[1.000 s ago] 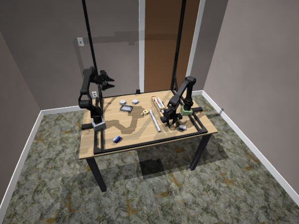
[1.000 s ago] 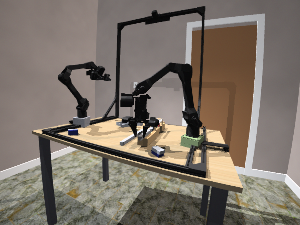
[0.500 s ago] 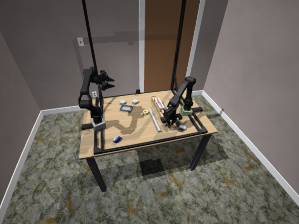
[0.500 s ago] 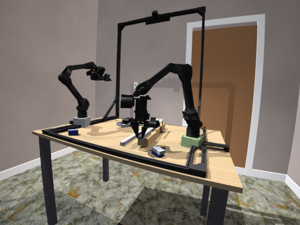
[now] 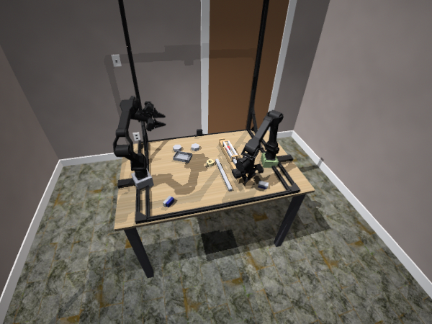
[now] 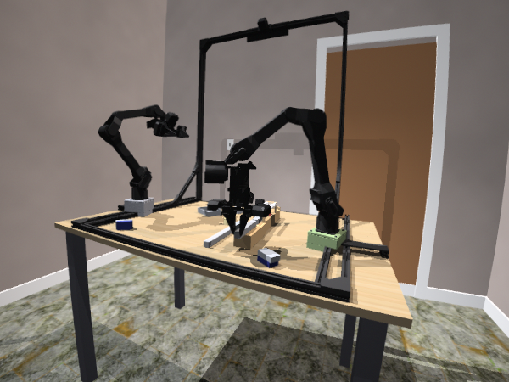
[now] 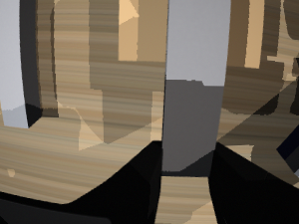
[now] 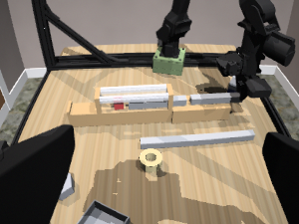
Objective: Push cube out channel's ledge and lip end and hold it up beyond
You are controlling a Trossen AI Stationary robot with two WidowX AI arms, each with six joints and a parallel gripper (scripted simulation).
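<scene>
The wooden channel [image 5: 228,152] lies on the table at the back right, and it also shows in the right wrist view [image 8: 121,108]. A small red cube [image 8: 118,105] sits inside the channel [image 5: 227,146]. A grey rod [image 8: 205,100] lies in line with the channel and sticks out of its near end. My left gripper [image 5: 242,176] is low at that end, pointing down. In the left wrist view its fingers press on both sides of the rod's end [image 7: 189,117]. My right gripper [image 5: 160,119] [image 6: 182,132] is open and empty, raised high at the far left.
A second grey rod [image 5: 223,174] lies loose beside the channel. A yellow ring [image 5: 209,163], a grey tray [image 5: 182,156] and two grey discs [image 5: 176,147] sit mid-table. A blue block [image 5: 168,201] lies front left, and a white-and-blue block [image 5: 263,184] lies near the left gripper.
</scene>
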